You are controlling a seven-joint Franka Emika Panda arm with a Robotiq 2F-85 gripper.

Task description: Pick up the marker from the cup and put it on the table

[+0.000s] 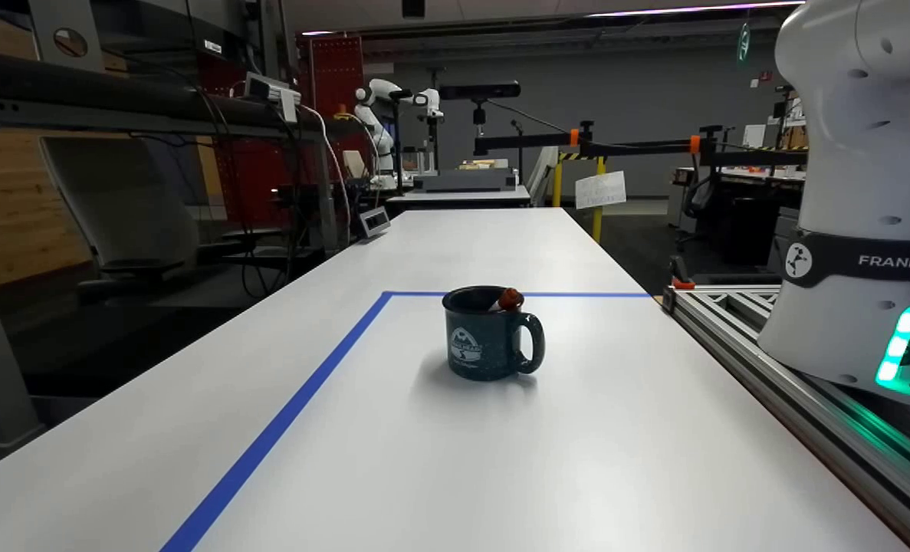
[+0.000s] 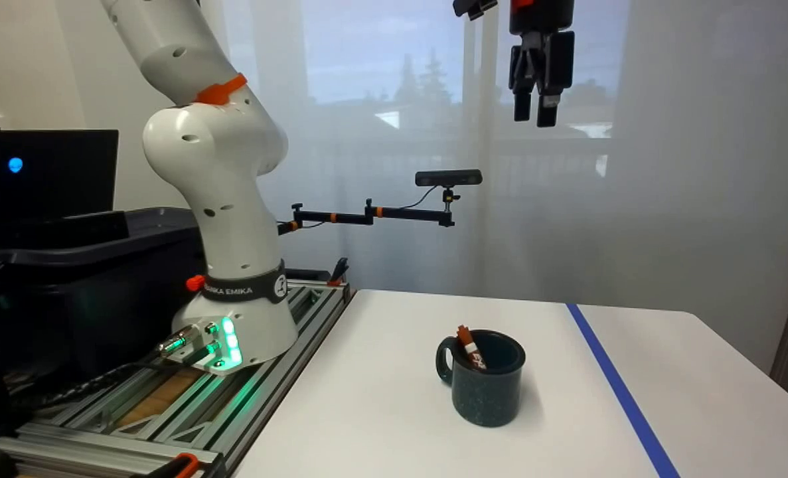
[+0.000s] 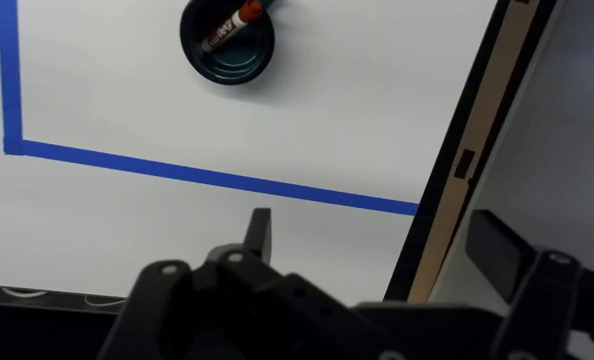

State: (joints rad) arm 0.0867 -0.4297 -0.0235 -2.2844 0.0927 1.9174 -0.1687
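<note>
The dark teal cup (image 1: 479, 345) stands upright on the white table (image 1: 393, 468) in both exterior views (image 2: 490, 398). The reddish-orange marker (image 2: 471, 350) leans inside the cup, its orange cap end sticking out over the rim near the handle. In the wrist view the cup (image 3: 239, 67) is at the top, with the marker (image 3: 229, 27) lying diagonally in it. My gripper (image 2: 535, 113) hangs high above the table, well above the cup. In the wrist view the gripper (image 3: 369, 215) has its fingers wide apart with nothing between them. It is out of view in an exterior view.
Blue tape (image 1: 301, 399) marks lines on the table around the cup's area. A grey metal rail (image 1: 776, 414) and the robot base run along one table edge. A camera on a black jointed arm (image 2: 407, 214) stands behind the table. A dark bin (image 2: 88, 299) sits beside the base.
</note>
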